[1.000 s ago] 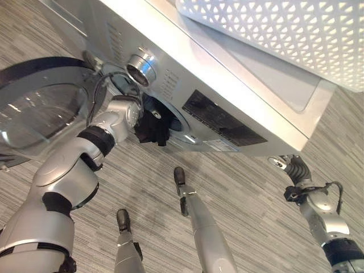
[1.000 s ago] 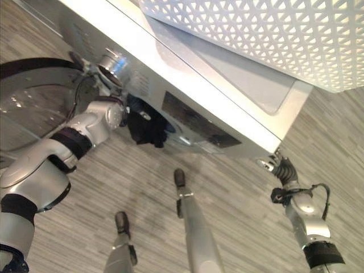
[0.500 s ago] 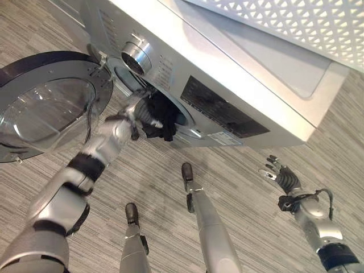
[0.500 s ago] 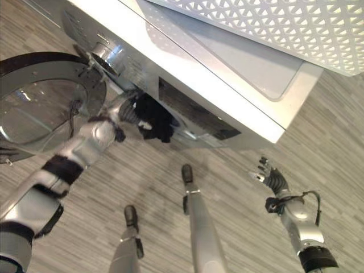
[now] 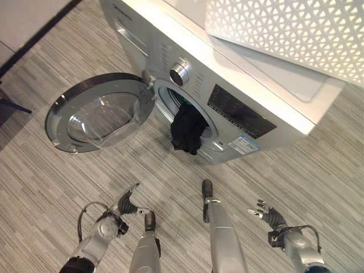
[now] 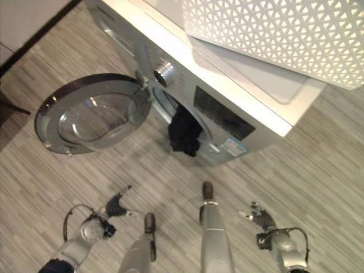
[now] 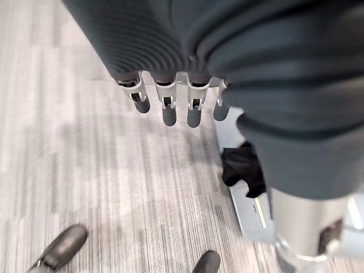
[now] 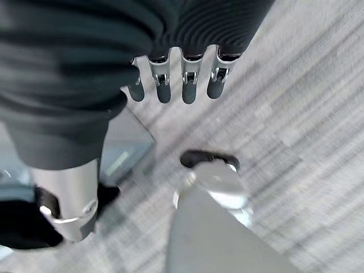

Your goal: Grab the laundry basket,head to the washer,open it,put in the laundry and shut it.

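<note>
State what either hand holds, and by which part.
Nothing is held: the left hand and right hand are both open above the floor.

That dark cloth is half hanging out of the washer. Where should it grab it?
Probably the dangling lower end of the dark cloth, approached from the front and below. That part hangs free over the drum opening's rim, so fingers could close around it; the washer door stands open, clear.

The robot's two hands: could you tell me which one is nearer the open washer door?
The left hand: it hangs below the open washer door, whereas the right hand hangs off the washer's other end.

one washer (image 5: 239, 108), one basket (image 5: 290, 34), at least two garments
</note>
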Tool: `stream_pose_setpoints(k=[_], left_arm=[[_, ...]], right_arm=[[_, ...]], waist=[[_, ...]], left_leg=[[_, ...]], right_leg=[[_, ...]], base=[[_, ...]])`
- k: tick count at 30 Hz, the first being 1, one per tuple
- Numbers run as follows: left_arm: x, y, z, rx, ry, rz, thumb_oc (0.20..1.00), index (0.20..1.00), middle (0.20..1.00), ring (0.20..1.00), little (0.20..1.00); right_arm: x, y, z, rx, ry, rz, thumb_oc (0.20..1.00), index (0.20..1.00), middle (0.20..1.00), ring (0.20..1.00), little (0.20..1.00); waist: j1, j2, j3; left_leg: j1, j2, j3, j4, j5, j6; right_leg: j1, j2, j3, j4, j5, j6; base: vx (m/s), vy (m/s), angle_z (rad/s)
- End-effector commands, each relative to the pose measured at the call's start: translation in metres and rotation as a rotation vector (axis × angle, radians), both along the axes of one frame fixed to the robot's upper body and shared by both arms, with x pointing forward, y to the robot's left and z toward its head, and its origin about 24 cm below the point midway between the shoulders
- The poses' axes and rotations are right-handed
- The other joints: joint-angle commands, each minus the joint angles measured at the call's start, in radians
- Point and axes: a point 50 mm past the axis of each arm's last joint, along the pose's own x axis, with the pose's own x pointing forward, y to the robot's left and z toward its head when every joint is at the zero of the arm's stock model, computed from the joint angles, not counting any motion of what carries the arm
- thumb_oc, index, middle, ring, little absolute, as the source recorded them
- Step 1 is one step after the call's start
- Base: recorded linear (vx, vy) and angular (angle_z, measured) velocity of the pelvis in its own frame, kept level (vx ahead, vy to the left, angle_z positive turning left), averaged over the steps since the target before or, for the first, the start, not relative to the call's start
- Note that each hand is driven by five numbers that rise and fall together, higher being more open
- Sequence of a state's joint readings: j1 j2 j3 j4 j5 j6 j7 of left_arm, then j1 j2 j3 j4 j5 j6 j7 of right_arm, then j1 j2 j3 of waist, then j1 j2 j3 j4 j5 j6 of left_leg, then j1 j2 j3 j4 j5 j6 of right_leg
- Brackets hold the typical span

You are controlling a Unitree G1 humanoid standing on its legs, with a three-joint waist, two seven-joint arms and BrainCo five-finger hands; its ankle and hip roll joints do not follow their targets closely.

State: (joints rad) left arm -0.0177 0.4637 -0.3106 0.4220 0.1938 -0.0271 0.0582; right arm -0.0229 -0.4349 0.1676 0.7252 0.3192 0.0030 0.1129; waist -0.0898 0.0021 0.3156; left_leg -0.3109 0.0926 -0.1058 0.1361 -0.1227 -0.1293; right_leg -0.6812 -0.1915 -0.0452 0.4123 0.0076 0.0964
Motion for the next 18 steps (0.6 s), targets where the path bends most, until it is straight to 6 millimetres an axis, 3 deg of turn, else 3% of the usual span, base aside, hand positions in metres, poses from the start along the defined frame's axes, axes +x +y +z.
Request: stream_pose_setpoints(k=[1,6,11,13,18], left_arm=[[0.022,-0.010,0.024,-0.045,-0.137,-0.017,1.000,1.000,1.000,1.000,1.000],[0.025,-0.027,0.044,-0.098,-0.207,-0.089,1.000,1.000,1.000,1.000,1.000],[0.025,-0.030,0.060,-0.149,-0.260,-0.118,1.000,1.000,1.000,1.000,1.000],[0.025,-0.030,0.072,-0.164,-0.306,-0.132,1.000,1.000,1.000,1.000,1.000],[0.025,-0.026,0.082,-0.169,-0.347,-0.126,1.000,1.000,1.000,1.000,1.000]], right_arm=[[0.013,0.015,0.000,-0.016,-0.026,0.030,1.000,1.000,1.000,1.000,1.000],[0.034,0.031,-0.004,-0.057,-0.002,0.031,1.000,1.000,1.000,1.000,1.000],[0.056,0.026,0.004,-0.109,-0.006,-0.026,1.000,1.000,1.000,1.000,1.000],[0.079,0.021,0.020,-0.162,-0.039,-0.056,1.000,1.000,1.000,1.000,1.000],[0.105,0.010,0.045,-0.205,-0.098,-0.127,1.000,1.000,1.000,1.000,1.000]], waist=[[0.018,-0.029,0.029],[0.068,-0.005,0.048],[0.107,0.020,0.055],[0.142,0.044,0.068],[0.175,0.068,0.080]], left_leg=[[-0.050,-0.016,-0.023,0.078,-0.040,0.041],[-0.134,-0.049,-0.079,0.103,-0.018,0.043],[-0.200,-0.069,-0.112,0.114,0.002,0.044],[-0.244,-0.082,-0.131,0.112,0.023,0.044],[-0.289,-0.091,-0.146,0.106,0.044,0.041]], right_leg=[[0.086,-0.071,-0.009,-0.145,0.025,0.085],[0.060,-0.095,-0.046,-0.129,0.014,0.082],[0.032,-0.116,-0.072,-0.115,0.008,0.081],[0.006,-0.126,-0.085,-0.104,0.003,0.079],[-0.030,-0.139,-0.097,-0.082,-0.005,0.075]], base=[[-0.06,-0.034,0.42],[-0.07,-0.040,0.29],[-0.06,-0.006,0.40],[-0.06,0.002,0.38],[-0.04,0.016,0.26]])
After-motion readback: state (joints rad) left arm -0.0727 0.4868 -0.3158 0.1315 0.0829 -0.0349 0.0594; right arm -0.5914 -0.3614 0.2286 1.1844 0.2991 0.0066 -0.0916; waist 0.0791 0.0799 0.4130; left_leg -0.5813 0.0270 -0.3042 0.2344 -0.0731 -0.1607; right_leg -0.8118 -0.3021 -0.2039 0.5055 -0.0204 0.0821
